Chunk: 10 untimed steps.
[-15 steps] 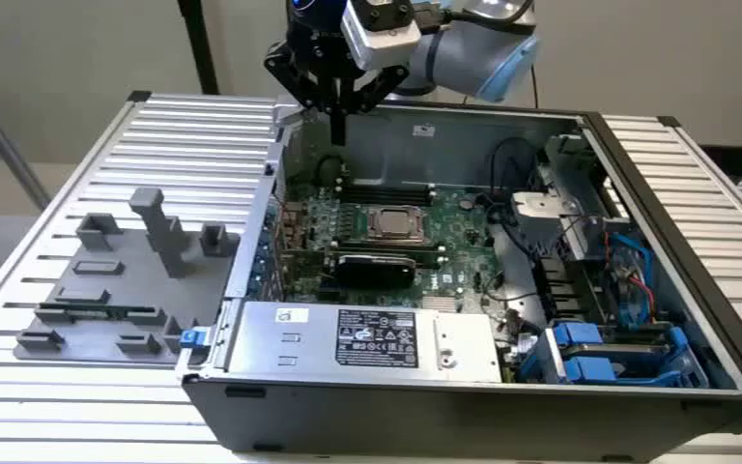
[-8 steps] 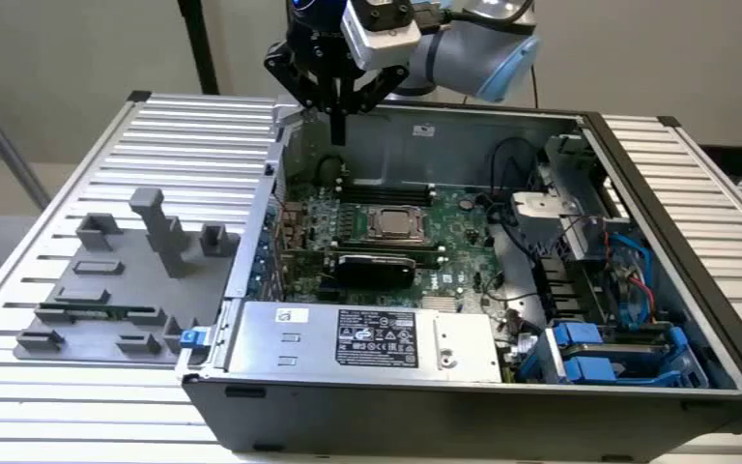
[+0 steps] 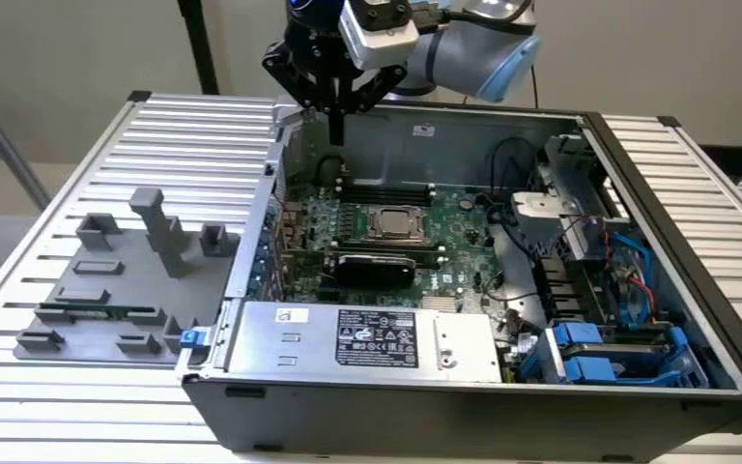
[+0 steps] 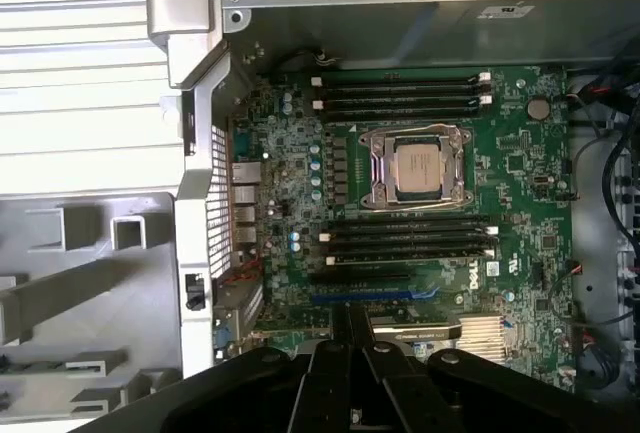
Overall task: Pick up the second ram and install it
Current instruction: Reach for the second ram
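Note:
A thin green stick, the second ram (image 3: 100, 311), lies flat in the gray plastic fixture (image 3: 113, 290) on the exterior view's left, outside the computer case. My gripper (image 3: 336, 133) hangs far from it, above the rear-left corner of the open case, pointing down, with its dark fingers pressed together and nothing between them. In the wrist view the gripper (image 4: 350, 338) looks down on the green motherboard (image 4: 500, 153), with the silver processor (image 4: 420, 168) and dark memory slots (image 4: 400, 93) on both sides of it.
The open black computer case (image 3: 474, 387) fills the middle, with a power supply (image 3: 371, 338) at the front, and blue drive brackets (image 3: 603, 353) and cables on the exterior view's right. Gray upright posts (image 3: 158, 227) rise from the fixture. A ribbed metal table (image 3: 36, 406) lies beneath.

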Tool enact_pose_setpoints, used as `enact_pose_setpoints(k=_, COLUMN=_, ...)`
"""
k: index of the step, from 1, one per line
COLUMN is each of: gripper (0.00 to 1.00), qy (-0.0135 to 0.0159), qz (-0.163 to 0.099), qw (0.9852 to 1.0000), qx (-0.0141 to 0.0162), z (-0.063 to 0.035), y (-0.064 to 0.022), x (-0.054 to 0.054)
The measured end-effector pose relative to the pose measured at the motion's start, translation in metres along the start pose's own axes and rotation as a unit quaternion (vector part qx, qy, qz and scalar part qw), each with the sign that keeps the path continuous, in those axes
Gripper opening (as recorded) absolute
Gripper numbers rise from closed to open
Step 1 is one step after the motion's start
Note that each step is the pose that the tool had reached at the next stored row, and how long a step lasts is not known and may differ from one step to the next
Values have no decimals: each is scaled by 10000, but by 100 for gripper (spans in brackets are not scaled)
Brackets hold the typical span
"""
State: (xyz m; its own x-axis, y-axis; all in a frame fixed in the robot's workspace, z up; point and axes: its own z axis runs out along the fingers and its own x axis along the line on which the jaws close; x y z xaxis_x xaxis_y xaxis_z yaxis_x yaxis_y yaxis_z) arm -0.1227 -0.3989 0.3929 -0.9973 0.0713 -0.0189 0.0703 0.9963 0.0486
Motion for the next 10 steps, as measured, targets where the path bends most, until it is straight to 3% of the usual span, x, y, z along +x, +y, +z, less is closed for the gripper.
enact_pose_setpoints(k=10, gripper=0, qy=-1, qz=-1, qw=10000, qx=-1, z=-9, y=-80, x=436)
